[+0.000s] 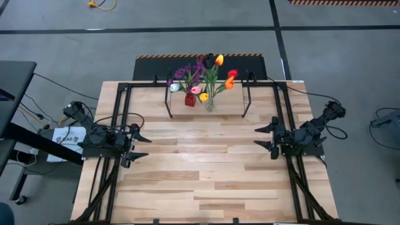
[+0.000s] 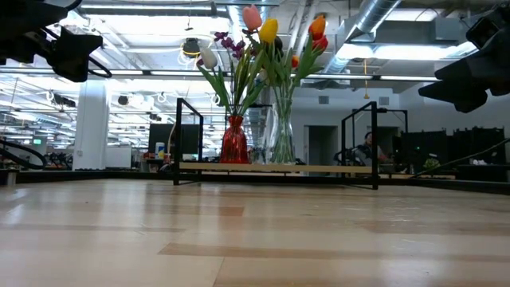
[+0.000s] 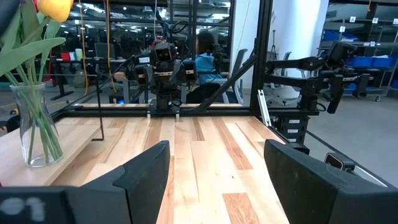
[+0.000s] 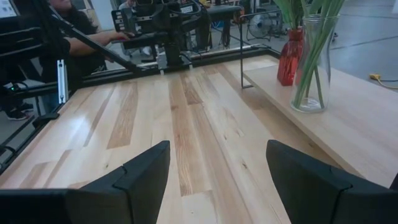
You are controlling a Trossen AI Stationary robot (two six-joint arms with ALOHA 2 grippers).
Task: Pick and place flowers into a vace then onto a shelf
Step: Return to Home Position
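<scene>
At the table's [image 1: 206, 181] far edge, centred, stands the shelf [image 1: 232, 105], its long axis running along that edge, left to right. Left gripper [image 1: 149, 146] hovers near the table's left edge, about midway down it, pointing toward the centre, fingers [image 3: 143, 171] spread wide and holding nothing. Right gripper [image 1: 255, 137] mirrors it near the right edge, pointing inward, fingers [image 4: 146, 171] also wide apart and empty. Both are well apart from the shelf. On the shelf's middle, the transparent vase [image 1: 210, 104] stands upright just beside the red vase [image 1: 189, 100], which is on its left. The flowers [image 2: 267, 48] stand in both vases, stems near vertical and fanning out a little, blooms pointing up. The purple sprig [image 1: 187, 74] is in the red vase; red, orange and yellow tulips rise from the transparent one.
</scene>
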